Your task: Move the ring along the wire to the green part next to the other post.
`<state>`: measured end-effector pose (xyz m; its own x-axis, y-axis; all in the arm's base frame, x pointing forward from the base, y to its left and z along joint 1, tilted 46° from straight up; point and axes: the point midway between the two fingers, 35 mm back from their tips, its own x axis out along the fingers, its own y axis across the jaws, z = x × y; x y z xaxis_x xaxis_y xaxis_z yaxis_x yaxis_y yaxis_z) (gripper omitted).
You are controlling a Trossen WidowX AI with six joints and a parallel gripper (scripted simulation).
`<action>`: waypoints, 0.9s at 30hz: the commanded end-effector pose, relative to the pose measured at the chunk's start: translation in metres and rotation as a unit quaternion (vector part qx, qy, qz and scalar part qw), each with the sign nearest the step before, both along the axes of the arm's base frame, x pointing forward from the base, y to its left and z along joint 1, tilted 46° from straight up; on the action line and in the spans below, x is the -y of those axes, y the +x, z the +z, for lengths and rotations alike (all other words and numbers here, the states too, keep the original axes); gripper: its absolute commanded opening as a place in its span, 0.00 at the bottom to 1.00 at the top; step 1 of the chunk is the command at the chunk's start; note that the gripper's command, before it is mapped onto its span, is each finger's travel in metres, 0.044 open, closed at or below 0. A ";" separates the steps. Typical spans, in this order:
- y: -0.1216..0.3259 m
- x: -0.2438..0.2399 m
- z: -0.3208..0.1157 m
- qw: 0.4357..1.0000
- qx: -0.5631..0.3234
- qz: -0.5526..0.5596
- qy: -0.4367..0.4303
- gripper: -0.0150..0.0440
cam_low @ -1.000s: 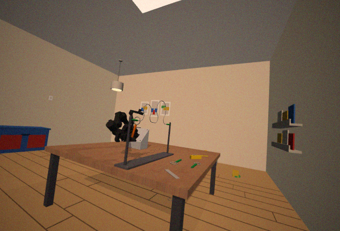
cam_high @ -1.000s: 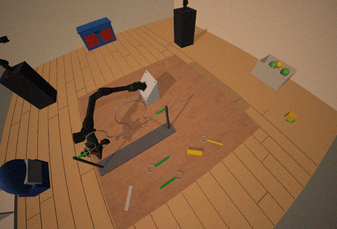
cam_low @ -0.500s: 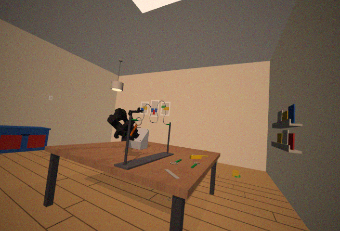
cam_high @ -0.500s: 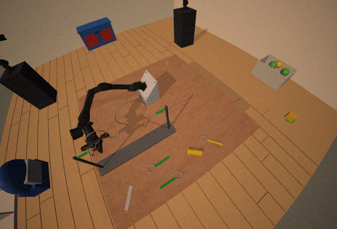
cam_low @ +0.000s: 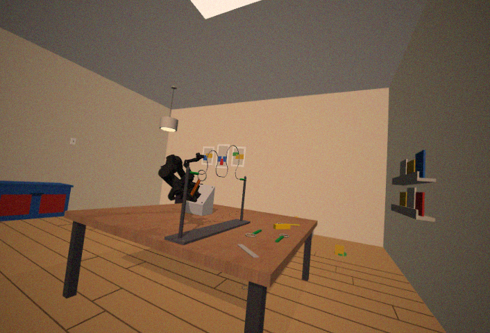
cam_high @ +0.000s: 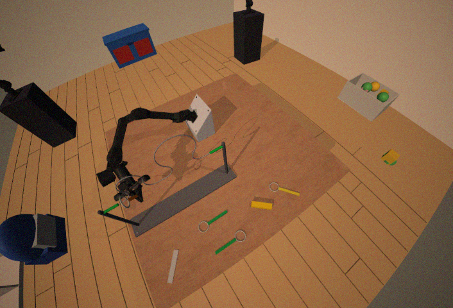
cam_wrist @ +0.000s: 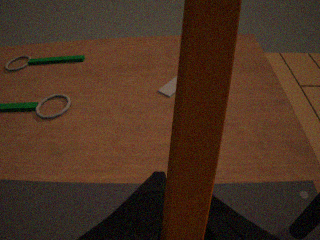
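Ring just past the near green sleeve, early in the crossing

Ring point(cam_high: 124, 201) point(cam_low: 202, 175) held out ahead of the gripper point(cam_high: 136, 197) point(cam_low: 193, 195) point(cam_wrist: 186, 220), beside the inner end of the green part point(cam_high: 111, 208) point(cam_low: 193, 173); threading hard to make out. Orange handle point(cam_high: 133, 198) point(cam_low: 195, 187) point(cam_wrist: 202, 120) clenched between the fingertips. Best kept centred on the grey wire point(cam_high: 171, 172) point(cam_low: 221, 176), turning with each bend, slowly. Arm point(cam_high: 117, 141) point(cam_low: 171, 173) bent, reaching round behind the wire, wrist low, tool angled upward beneath the ring.

Home-like room, plank floor, wooden table point(cam_high: 299, 156) point(cam_low: 214, 219), blue-and-red cabinet point(cam_high: 129, 46) point(cam_low: 27, 200), pendant lamp point(cam_low: 169, 123), wall shelves point(cam_low: 404, 180)
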<state>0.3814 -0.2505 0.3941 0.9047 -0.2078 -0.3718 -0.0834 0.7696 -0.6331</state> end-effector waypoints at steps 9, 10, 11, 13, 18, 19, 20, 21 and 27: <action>-0.003 -0.031 -0.018 0.995 -0.009 0.008 0.100 0.00; -0.004 -0.034 -0.020 0.994 -0.010 0.008 0.111 0.00; -0.004 -0.037 -0.022 0.992 -0.011 0.008 0.122 0.00; -0.005 -0.043 -0.025 0.989 -0.013 0.009 0.144 0.00; -0.006 -0.060 -0.031 0.979 -0.019 0.011 0.202 0.00; -0.006 -0.063 -0.032 0.977 -0.020 0.012 0.210 0.00; -0.007 -0.065 -0.033 0.976 -0.021 0.012 0.219 0.00; -0.007 -0.068 -0.034 0.973 -0.022 0.012 0.229 0.00; -0.009 -0.091 -0.037 0.953 -0.029 0.015 0.301 0.00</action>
